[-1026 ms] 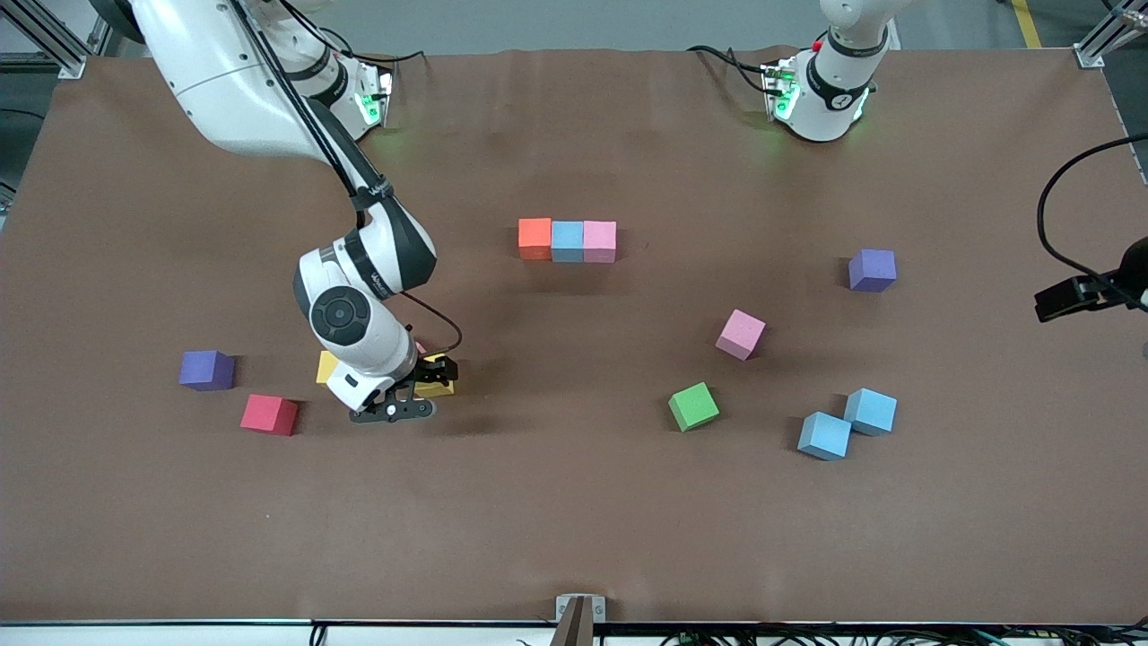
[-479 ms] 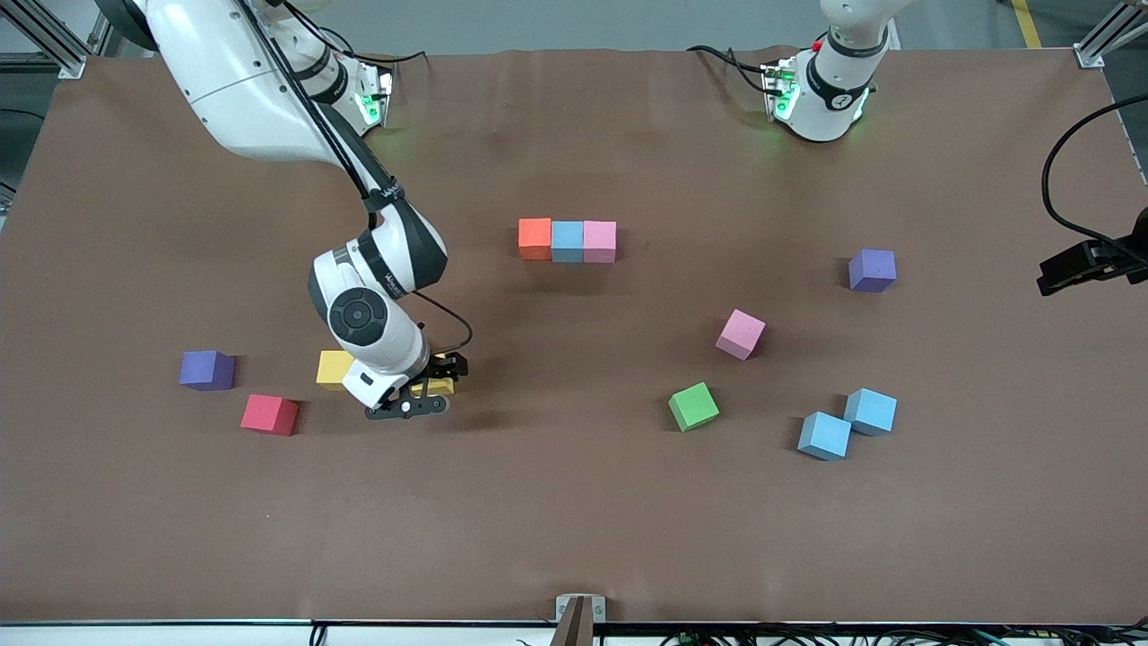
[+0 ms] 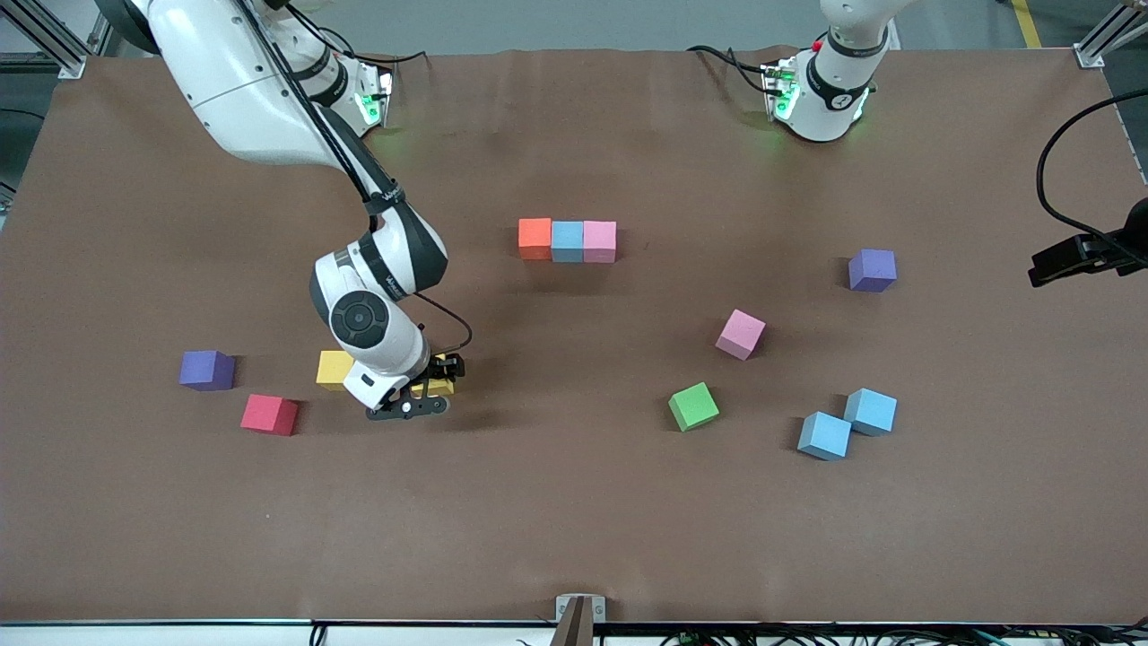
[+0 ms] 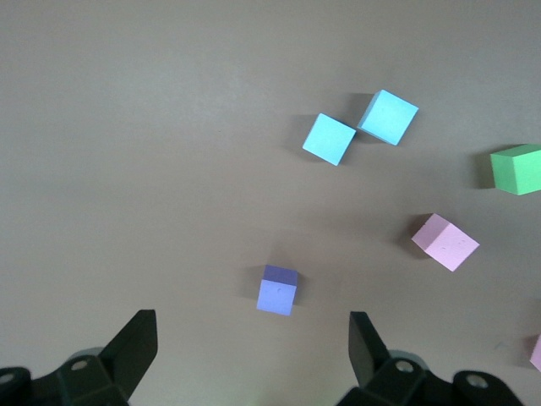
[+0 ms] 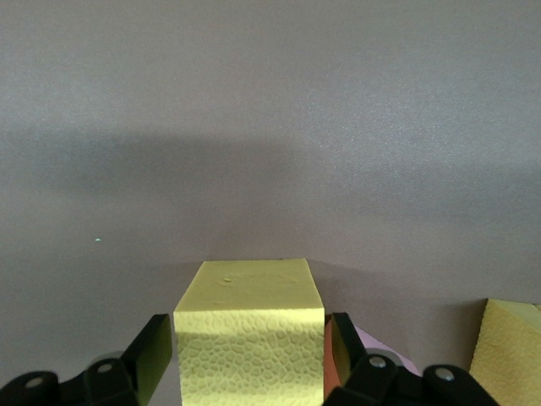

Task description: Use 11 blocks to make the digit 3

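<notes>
My right gripper [image 3: 429, 391] is closing on a yellow block [image 3: 439, 387], low over the table beside a second yellow block [image 3: 335, 369]. In the right wrist view the first yellow block [image 5: 249, 326] fills the gap between the fingers of my right gripper [image 5: 249, 338], and a pink sliver [image 5: 372, 342] shows under one finger. An orange [image 3: 534, 238], light blue [image 3: 567, 240] and pink [image 3: 599, 240] block form a touching row. A red block [image 3: 268, 414], green block [image 3: 693, 405], pink block [image 3: 741, 334] and two light blue blocks [image 3: 824, 435] [image 3: 870, 411] lie loose. My left gripper [image 3: 1045, 267] waits open, high over the left arm's end of the table; its wrist view shows it open and empty [image 4: 254, 338].
Two purple cubes lie apart: one [image 3: 206, 370] beside the red block, one [image 3: 872, 270] toward the left arm's end, which also shows in the left wrist view [image 4: 277, 289]. A metal bracket [image 3: 579, 612] sits at the table edge nearest the front camera.
My right gripper has shifted slightly toward the left arm's end, uncovering more of the second yellow block. My left gripper has shifted a little.
</notes>
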You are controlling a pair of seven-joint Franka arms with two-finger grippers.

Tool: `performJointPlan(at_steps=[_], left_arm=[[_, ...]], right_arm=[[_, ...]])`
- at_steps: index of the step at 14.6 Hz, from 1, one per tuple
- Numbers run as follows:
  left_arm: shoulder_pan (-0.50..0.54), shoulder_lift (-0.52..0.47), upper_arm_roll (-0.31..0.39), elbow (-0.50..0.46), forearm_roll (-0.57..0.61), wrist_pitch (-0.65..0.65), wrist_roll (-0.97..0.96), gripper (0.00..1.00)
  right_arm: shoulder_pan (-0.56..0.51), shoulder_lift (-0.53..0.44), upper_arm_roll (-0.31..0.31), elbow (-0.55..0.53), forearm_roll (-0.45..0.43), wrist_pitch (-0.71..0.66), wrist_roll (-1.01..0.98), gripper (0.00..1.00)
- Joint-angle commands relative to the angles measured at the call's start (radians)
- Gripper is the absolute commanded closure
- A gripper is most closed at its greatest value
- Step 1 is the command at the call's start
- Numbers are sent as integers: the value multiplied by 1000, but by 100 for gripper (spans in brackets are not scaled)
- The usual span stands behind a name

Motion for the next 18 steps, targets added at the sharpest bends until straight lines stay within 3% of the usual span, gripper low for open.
performJointPlan(at_steps=[1,4,8,12,15,18], left_arm=[[8,-44,10,-27,-30,-18,25,0],[-38,-69,74,-41,-87,-40,28,0],[-169,-121,182,-90,-101,-35,28,0],[-369,-167,347,-137,-102,-26,28,0],[-561,-236,527,-229,-104,32,33,0],[-603,-290,566,-303,-122,85,60,0]], right_arm=[[-7,15,4,11,-23,-7,-5,31],[-7,19,1,11,-23,-4,-5,35],[2,19,1,16,-13,-5,10,53],[25,15,3,30,-6,-4,67,54],[63,4,6,30,63,-10,145,56],[134,-7,6,22,179,-20,157,56]])
